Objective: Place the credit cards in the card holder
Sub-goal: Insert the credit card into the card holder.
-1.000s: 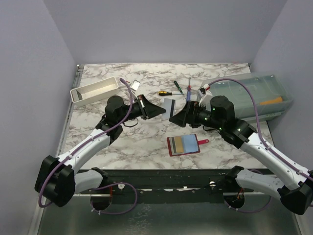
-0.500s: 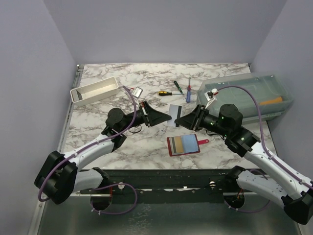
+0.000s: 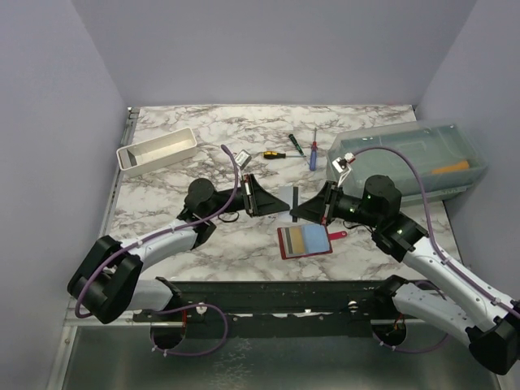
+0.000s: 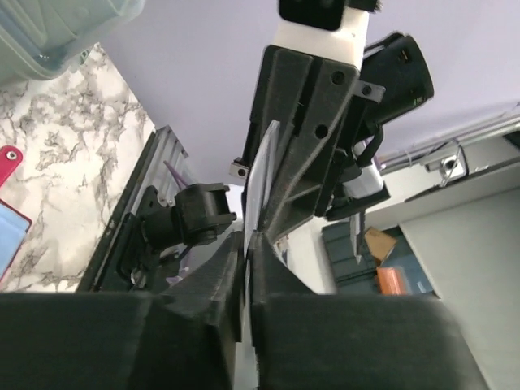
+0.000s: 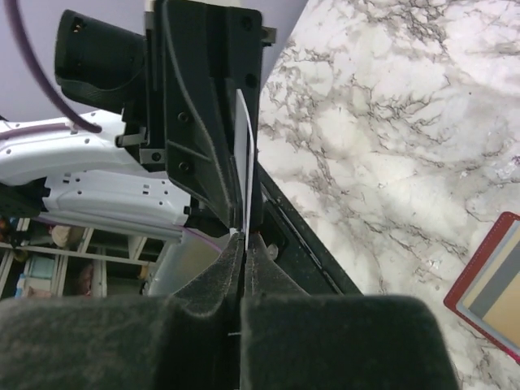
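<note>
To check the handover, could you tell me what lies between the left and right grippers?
A thin pale card, held flat, pinched by both the left gripper and the right gripper. Both wrist views show it best.

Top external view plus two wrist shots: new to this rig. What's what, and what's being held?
Two robot arms are bolted at the near edge of a marble table. The top view looks down from above and behind them. Each of the other pictures comes from a camera on one wrist, looking along its own fingers. On the table are a white tray, three screwdrivers, a clear plastic box and an open red card holder showing a tan card and a blue card. The left gripper and right gripper meet above the table, both apparently pinching one pale card held flat, as in a handover.
</note>
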Controlling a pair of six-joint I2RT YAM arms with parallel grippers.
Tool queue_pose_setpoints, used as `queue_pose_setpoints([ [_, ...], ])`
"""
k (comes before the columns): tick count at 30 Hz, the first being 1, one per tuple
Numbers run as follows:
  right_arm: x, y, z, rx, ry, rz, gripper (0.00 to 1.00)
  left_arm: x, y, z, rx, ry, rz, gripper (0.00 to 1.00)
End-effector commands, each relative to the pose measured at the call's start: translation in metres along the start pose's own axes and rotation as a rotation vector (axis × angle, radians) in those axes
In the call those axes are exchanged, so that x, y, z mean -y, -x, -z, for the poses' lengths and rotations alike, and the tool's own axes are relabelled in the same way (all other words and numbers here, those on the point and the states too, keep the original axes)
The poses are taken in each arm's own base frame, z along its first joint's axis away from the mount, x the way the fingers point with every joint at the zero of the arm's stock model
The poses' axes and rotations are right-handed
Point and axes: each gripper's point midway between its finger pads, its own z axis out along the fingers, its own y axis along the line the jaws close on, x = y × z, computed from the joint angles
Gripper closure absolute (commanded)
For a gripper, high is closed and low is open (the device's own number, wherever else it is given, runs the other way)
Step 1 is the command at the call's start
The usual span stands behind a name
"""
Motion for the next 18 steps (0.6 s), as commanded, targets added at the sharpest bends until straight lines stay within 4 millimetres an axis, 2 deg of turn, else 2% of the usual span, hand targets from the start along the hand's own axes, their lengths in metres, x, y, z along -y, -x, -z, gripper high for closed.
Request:
queue_pose_setpoints([
  [1,0.011,-0.014,0.004,-0.07,-0.048,0.005,0.98,0.011,-0.011,0.003,-0.061,-0.046,-0.041,0.98],
  [3,0.044,-0.017,0.008,-0.1,-0.246,-0.02,0.76,-0.007,-0.012,0.005,-0.046,0.027,-0.024,1.0],
  [4,0.064,-0.02,0.013,-0.124,-0.368,-0.031,0.69,-0.02,-0.012,0.005,-0.043,0.084,-0.01,1.0],
  [5,0.085,-0.027,0.019,-0.157,-0.487,-0.046,0.67,-0.035,-0.015,0.007,-0.05,0.148,0.007,1.0],
  [7,0.113,-0.04,0.03,-0.235,-0.634,-0.054,0.66,-0.067,-0.019,0.012,-0.048,0.295,0.049,1.0],
  [9,0.129,-0.051,0.035,-0.294,-0.702,-0.052,0.61,-0.097,-0.026,0.018,-0.059,0.421,0.094,1.0],
  [11,0.145,-0.06,0.039,-0.342,-0.775,-0.065,0.59,-0.118,-0.035,0.021,-0.063,0.489,0.161,1.0],
  [13,0.165,-0.067,0.049,-0.367,-0.888,-0.076,0.52,-0.14,-0.046,0.024,-0.053,0.561,0.227,1.0],
  [15,0.176,-0.07,0.051,-0.379,-0.937,-0.081,0.49,-0.154,-0.058,0.022,-0.062,0.61,0.243,1.0],
  [18,0.189,-0.076,0.049,-0.39,-0.996,-0.122,0.48,-0.165,-0.078,0.006,-0.107,0.644,0.198,1.0],
])
